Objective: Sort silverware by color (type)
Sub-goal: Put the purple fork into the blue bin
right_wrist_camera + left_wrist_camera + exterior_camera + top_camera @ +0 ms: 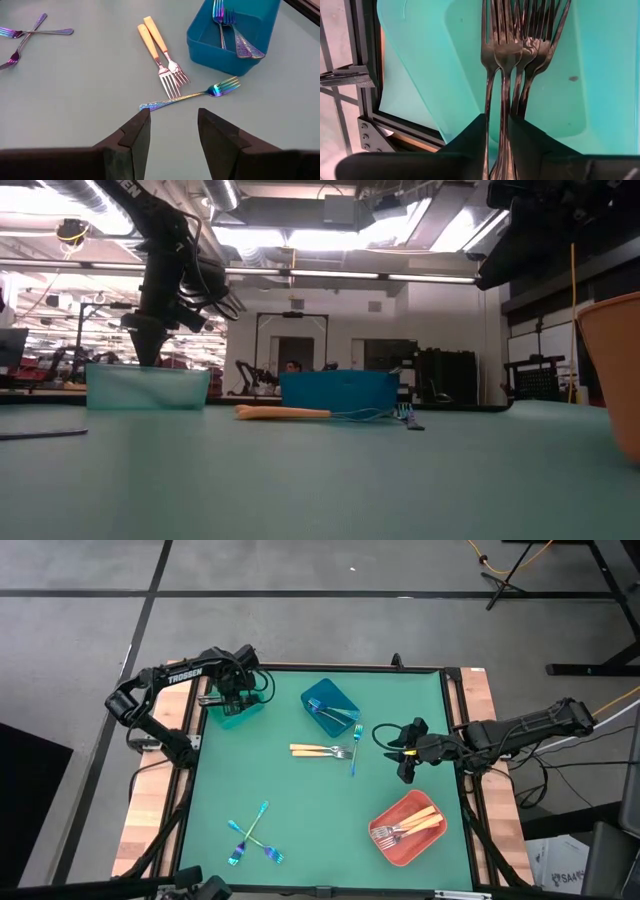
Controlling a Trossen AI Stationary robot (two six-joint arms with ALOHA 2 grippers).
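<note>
My left gripper hangs over the teal bin at the table's far left, pointing steeply down, fingers slightly apart. Several black forks hang side by side above the bin's floor, handles running into the gap between the fingers. My right gripper waits open above the table's right side. Below and ahead of it an iridescent fork lies flat on the mat, next to two gold-handled forks. My left gripper's fingers stand on either side of the black forks' handles, coming from above and lying across them. The forks are clear of the bin's floor. Whether the fingers touch the handles, I cannot tell.
The blue bin at the far middle holds iridescent forks. A coral bin at the near right holds gold-handled forks. Two more iridescent forks lie crossed at the near left. Two gold-handled forks and an iridescent fork lie near the mat's middle.
</note>
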